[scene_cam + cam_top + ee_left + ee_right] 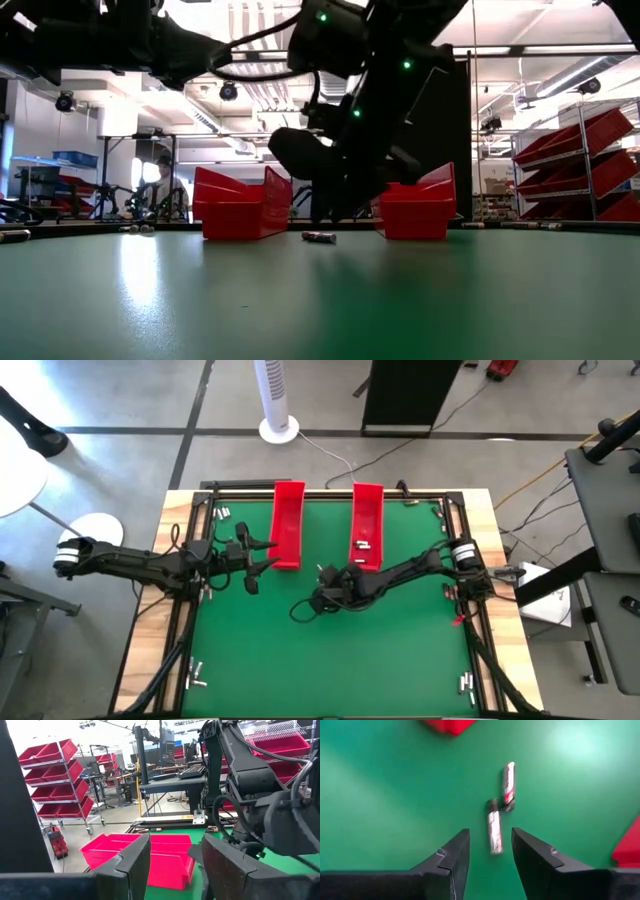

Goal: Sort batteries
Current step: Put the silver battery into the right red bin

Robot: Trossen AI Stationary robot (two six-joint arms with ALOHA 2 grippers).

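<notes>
Right gripper [490,852] parted above two batteries [494,831] — seemingly untouched, green mat [395,795]

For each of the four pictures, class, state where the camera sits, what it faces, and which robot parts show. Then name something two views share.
High: overhead, looking down on the green table; both arms show.
Low: at tabletop level, facing the room; arms hang above.
Left wrist: on the left arm, facing a red tray; left gripper open.
Right wrist: on the right arm, looking down; right gripper open over two batteries.
Shared: high and low both show both trays.
</notes>
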